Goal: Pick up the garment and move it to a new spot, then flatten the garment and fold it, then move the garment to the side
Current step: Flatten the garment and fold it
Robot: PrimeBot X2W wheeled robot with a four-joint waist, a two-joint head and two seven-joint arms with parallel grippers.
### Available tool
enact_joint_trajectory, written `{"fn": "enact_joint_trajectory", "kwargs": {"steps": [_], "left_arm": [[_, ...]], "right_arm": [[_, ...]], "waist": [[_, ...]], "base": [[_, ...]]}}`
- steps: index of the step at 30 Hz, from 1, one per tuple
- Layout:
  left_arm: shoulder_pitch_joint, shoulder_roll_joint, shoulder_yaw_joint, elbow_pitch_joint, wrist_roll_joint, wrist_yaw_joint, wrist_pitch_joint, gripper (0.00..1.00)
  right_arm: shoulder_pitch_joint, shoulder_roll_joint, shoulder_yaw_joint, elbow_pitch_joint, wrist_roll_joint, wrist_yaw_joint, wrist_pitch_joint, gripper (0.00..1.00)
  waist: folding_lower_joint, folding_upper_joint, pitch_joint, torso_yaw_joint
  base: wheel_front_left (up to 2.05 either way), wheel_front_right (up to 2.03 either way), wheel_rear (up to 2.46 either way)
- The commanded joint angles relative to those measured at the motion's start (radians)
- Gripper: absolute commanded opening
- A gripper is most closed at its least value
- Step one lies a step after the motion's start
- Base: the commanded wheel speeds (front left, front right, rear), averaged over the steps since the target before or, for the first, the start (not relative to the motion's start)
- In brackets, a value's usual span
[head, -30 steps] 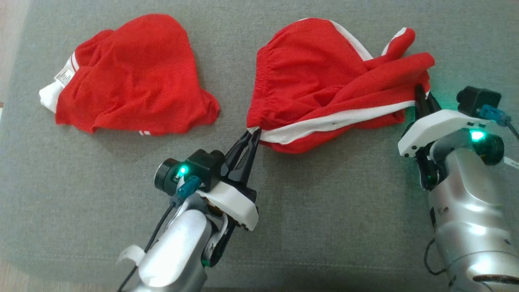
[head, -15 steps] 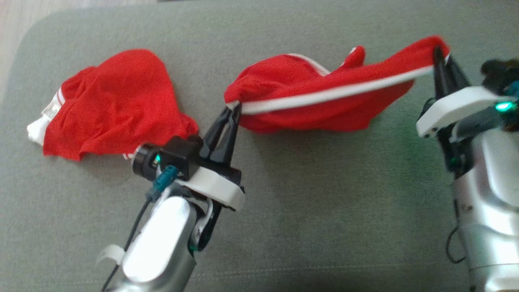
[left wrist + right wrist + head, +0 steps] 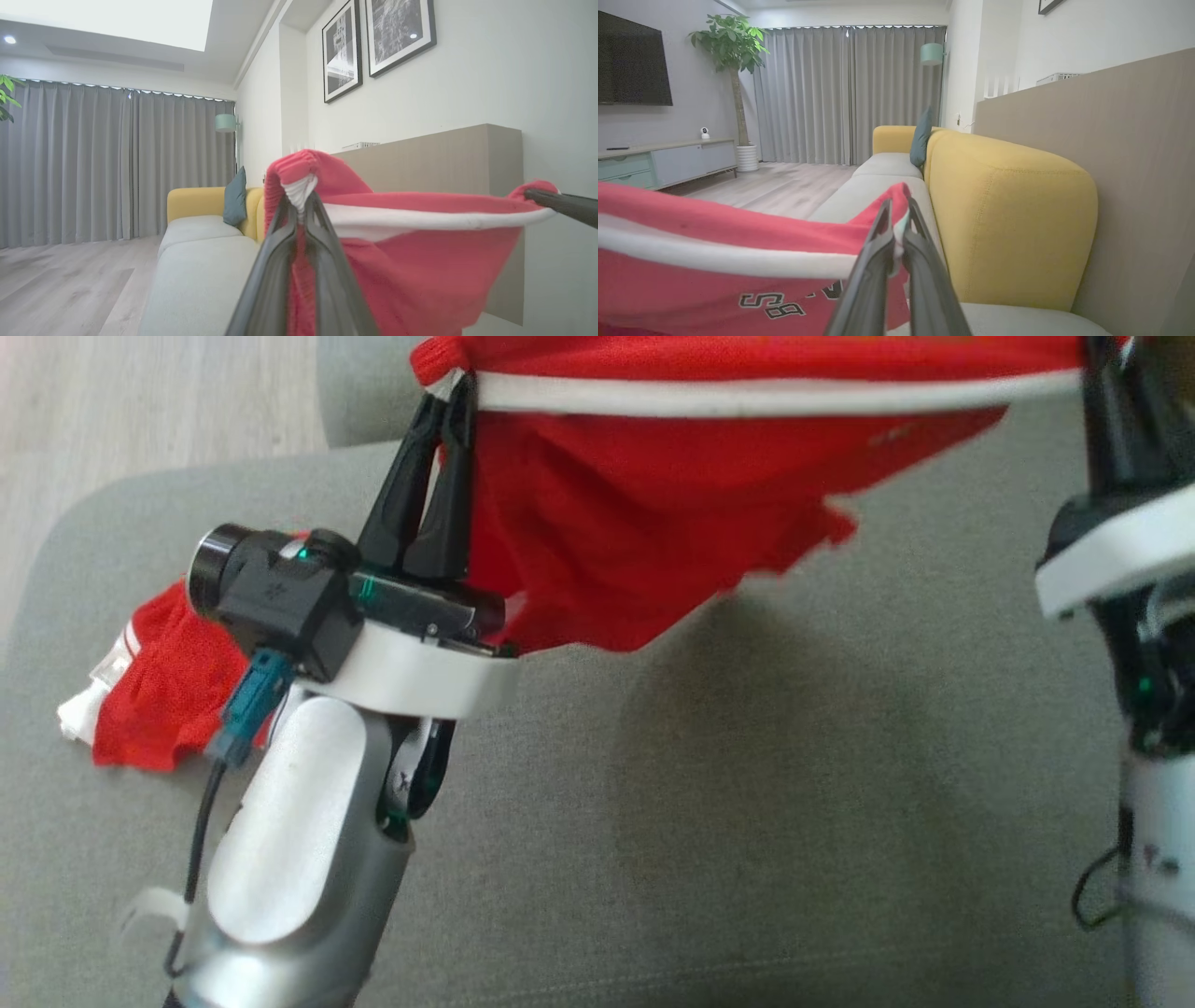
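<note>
Garment (image 3: 653,513) hangs clear above the sofa (image 3: 747,821), stretched taut along its white-banded edge between the two claws. Left claw (image 3: 446,406) is pressed together on one corner of that edge; right claw (image 3: 896,228) is pinching the opposite corner. Each grip takes only a small bite of cloth at the fingertips. Risk: pulling the claws further apart may tear a corner free and drop that side onto the sofa in a heap. Risk: uneven lowering may land the cloth bunched. A second garment (image 3: 159,709) lies at the sofa's left end; a set-down near it may overlap.
</note>
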Motion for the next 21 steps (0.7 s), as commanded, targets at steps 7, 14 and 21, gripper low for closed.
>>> {"fn": "enact_joint_trajectory", "kwargs": {"steps": [7, 14, 21], "left_arm": [[0.081, 0.064, 0.004, -0.151, 0.022, 0.014, 0.074, 0.0], [0.115, 0.112, -0.005, -0.29, 0.014, 0.004, 0.2, 0.0], [-0.098, 0.139, 0.025, -0.175, -0.035, -0.077, 0.282, 0.0]], "right_arm": [[0.144, 0.051, -0.028, -0.269, 0.015, 0.007, 0.183, 0.0], [0.2, 0.093, -0.071, -0.431, 0.007, 0.007, 0.319, 0.0], [-0.033, 0.091, -0.081, -0.277, -0.017, 0.007, 0.31, 0.0]], "waist": [[0.0, 0.0, -0.054, -0.003], [0.0, 0.0, -0.046, -0.01], [0.0, 0.0, 0.059, -0.047]], "base": [[0.0, 0.0, 0.0], [0.0, 0.0, 0.0], [0.0, 0.0, 0.0]]}}
